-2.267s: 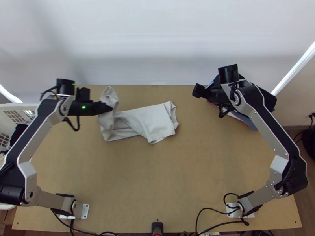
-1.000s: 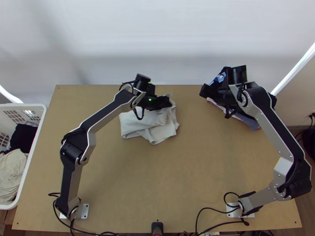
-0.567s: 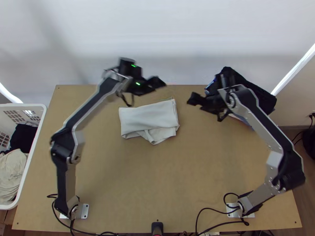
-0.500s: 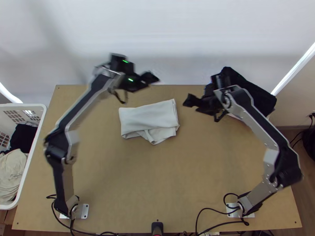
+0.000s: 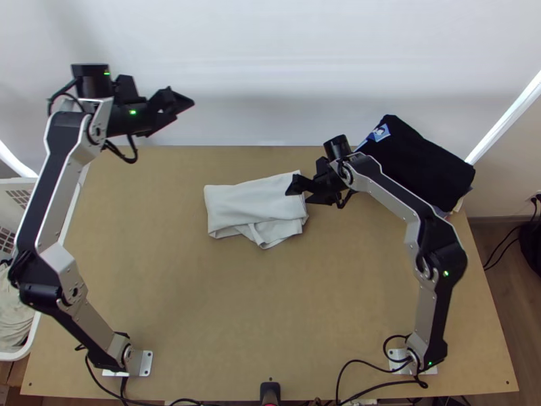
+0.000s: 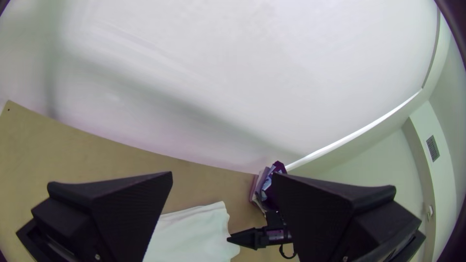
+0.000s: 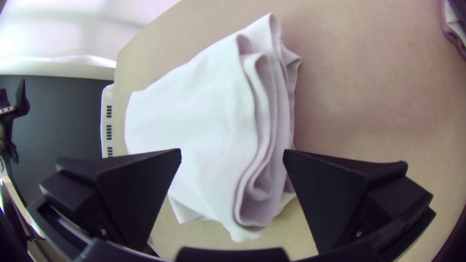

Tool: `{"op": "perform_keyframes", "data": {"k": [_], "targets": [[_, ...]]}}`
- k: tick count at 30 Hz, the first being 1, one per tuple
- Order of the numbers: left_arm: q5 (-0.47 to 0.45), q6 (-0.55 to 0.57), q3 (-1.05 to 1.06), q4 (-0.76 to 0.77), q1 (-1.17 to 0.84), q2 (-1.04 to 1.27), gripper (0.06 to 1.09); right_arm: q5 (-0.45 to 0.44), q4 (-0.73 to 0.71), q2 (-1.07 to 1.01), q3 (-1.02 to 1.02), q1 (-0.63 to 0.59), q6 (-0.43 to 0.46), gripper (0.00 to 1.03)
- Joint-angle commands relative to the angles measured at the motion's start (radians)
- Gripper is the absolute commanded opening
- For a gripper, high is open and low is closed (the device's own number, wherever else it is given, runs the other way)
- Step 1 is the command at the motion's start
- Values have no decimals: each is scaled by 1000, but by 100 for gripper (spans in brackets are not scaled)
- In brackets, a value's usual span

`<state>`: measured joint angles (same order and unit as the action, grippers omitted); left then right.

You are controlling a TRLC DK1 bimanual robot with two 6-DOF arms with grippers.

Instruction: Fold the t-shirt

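We had left pincer (image 6: 222, 175) open, well apart; right pincer (image 7: 232, 153) open near t-shirt (image 7: 208, 116). We needed all edge layers pinched evenly.

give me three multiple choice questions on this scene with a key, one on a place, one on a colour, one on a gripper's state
1. Where is the black cloth?
a) table's near left
b) table's near middle
c) table's far right

2. What colour is the t-shirt?
a) whitish
b) red
c) green

3. How is the right gripper?
a) shut on the t-shirt
b) open
c) shut on nothing

Key:
1 c: the top view shows it by the far right corner.
2 a: it looks whitish in all three views.
3 b: its fingers stand wide apart in the right wrist view.
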<state>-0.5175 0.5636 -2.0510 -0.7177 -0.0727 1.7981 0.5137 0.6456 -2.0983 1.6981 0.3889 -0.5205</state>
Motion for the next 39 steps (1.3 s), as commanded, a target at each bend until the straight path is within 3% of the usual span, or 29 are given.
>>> {"op": "perform_keyframes", "data": {"k": [1,7,16,28,30,31,34,35,39], "targets": [[4,-18,40,-14,25,-52,105,19,-6,-69,61,-38,31,98],[22,-21,41,-25,51,-59,105,88,-1,-166,130,-85,34,98],[50,-19,29,-45,54,-65,105,212,45,-262,179,-44,37,98],[56,-19,40,-86,96,-120,105,223,54,-325,281,128,16,97],[56,-19,49,-86,102,-129,105,223,55,-327,302,131,-4,83],[56,-19,54,-86,103,-134,105,223,55,-325,308,130,-12,71],[56,-21,69,-86,108,-152,105,224,52,-296,331,105,-35,15],[56,-21,75,-86,108,-157,105,226,46,-278,333,93,-44,2],[56,-22,89,-86,116,-169,105,244,43,-170,333,41,-70,3]]}}
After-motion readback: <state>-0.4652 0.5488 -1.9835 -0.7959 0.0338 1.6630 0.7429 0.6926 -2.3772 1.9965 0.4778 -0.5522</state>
